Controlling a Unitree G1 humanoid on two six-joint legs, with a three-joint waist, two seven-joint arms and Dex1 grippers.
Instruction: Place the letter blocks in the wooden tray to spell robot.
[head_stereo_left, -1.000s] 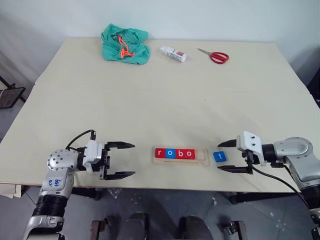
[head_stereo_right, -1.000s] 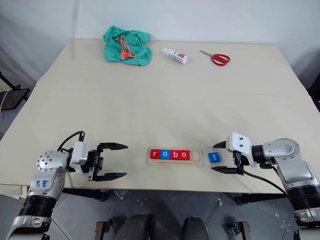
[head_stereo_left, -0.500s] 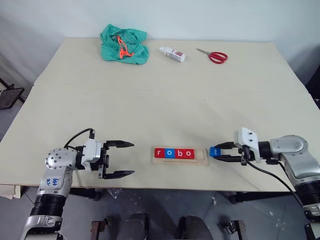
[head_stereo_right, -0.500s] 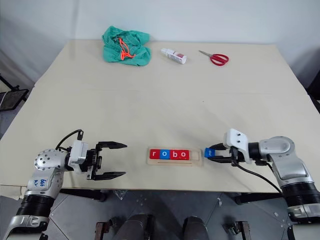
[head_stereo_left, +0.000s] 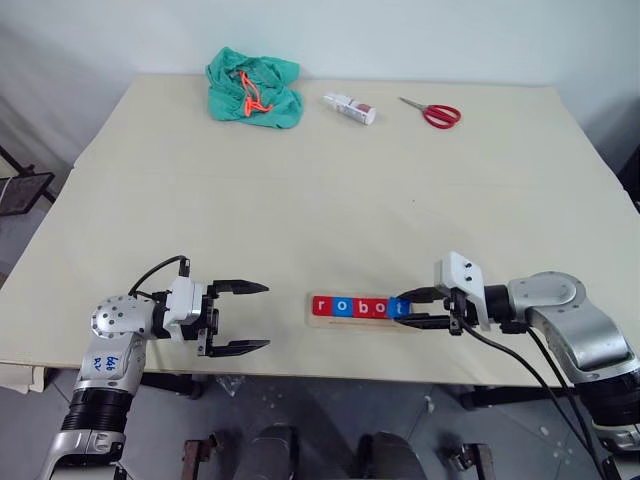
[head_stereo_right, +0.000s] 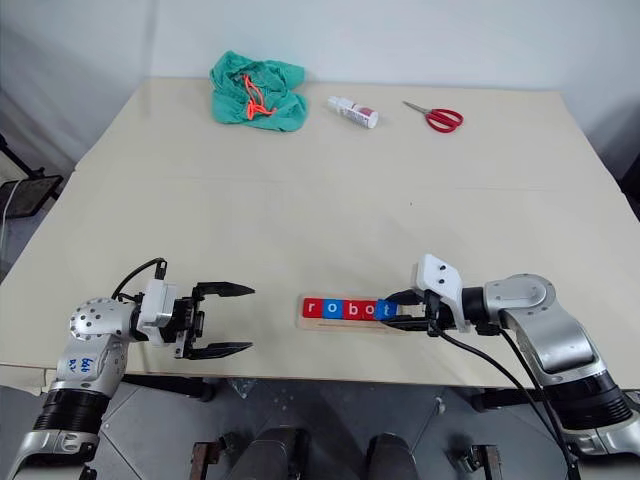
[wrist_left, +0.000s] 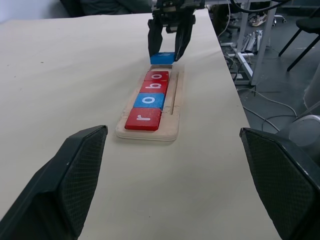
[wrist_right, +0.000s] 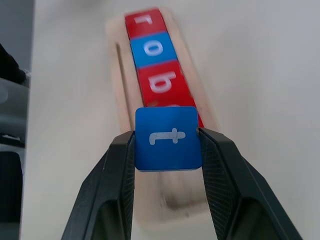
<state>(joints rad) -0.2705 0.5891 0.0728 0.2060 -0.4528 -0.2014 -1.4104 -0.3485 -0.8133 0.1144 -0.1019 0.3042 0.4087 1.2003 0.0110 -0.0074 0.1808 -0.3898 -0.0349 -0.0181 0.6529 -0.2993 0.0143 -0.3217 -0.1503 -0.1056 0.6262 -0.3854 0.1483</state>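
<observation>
Now the blue t tile (wrist_right: 168, 136) sits clamped in the right gripper (wrist_right: 169, 150).
It hangs over the wooden tray (head_stereo_left: 322, 321), at 3 o'clock of "robo"; the left gripper (head_stereo_left: 243, 317) gapes apart.

White lowercase r, o, b, o sit on the four letter blocks (wrist_left: 150, 94) in the wooden tray (wrist_left: 172, 117), and the blue block (wrist_right: 168, 138) pinched between the right gripper (wrist_right: 169, 152) fingers reads t.

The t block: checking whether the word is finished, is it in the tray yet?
Not yet. The t block is clamped in the right tool, above the wooden tray.
</observation>
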